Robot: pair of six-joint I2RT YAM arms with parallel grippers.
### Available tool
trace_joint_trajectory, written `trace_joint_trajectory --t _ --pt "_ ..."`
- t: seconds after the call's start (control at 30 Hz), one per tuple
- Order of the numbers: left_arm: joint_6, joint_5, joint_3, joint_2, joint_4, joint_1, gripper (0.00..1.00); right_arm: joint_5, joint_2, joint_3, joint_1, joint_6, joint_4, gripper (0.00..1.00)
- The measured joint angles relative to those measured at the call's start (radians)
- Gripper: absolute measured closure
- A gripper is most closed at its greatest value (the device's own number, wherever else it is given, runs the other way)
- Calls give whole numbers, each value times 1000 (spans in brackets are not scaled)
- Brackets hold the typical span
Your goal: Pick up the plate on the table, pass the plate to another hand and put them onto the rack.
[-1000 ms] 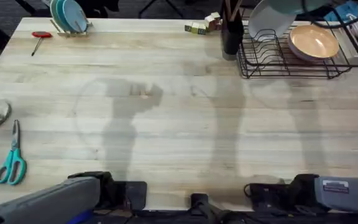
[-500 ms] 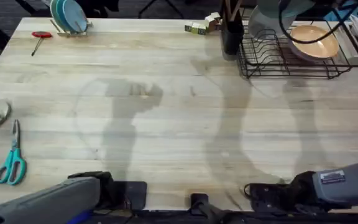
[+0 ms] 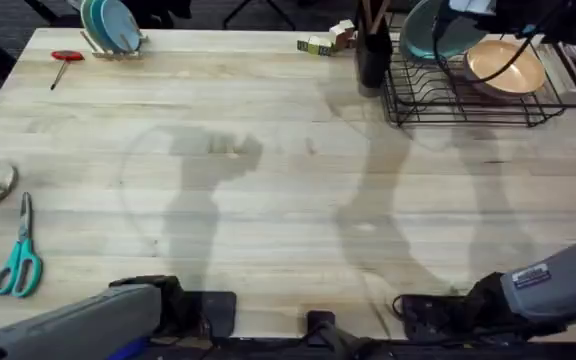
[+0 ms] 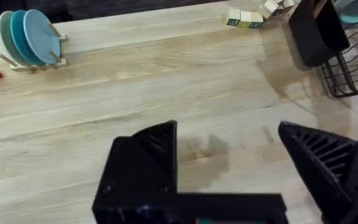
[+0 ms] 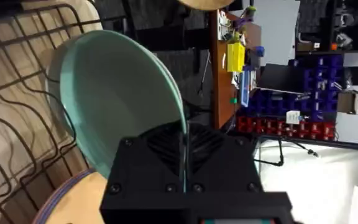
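One risk I see is a bad landing: my right end effector (image 5: 185,163) is clenched on the rim of the plate (image 5: 120,99), holding it on edge above the back left part of the rack (image 3: 468,95), just beside the peach bowl (image 3: 506,65). If I lower it while it is tilted against the wires, I judge the rim can miss a slot, knock the bowl or slide out onto the desk (image 3: 268,180). My left end effector (image 4: 229,165) is released and hangs above the bare desk.
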Motion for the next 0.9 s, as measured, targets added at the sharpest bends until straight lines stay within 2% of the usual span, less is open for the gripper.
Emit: trace_joint_trajectory --t 0.3,0.43,0.5,0.53,0.67,0.7,0.77,0.9 --pt "0 0 0 0 0 0 7 -4 51 0 0 -3 -8 973" --pt "0 0 0 0 0 0 6 -4 51 0 0 -4 -10 860" --pt "0 0 0 0 0 0 6 -4 51 0 0 -3 -9 850" --pt "0 0 0 0 0 0 6 -5 51 0 0 -3 -9 760" --pt "0 0 0 0 0 0 6 -4 51 0 1 -3 -9 175" --pt "0 0 0 0 0 0 6 -4 51 0 2 -4 -9 57" --pt "0 0 0 0 0 0 6 -4 51 0 3 5 -9 10" --pt "0 0 0 0 0 0 6 -4 50 0 10 43 -10 9"
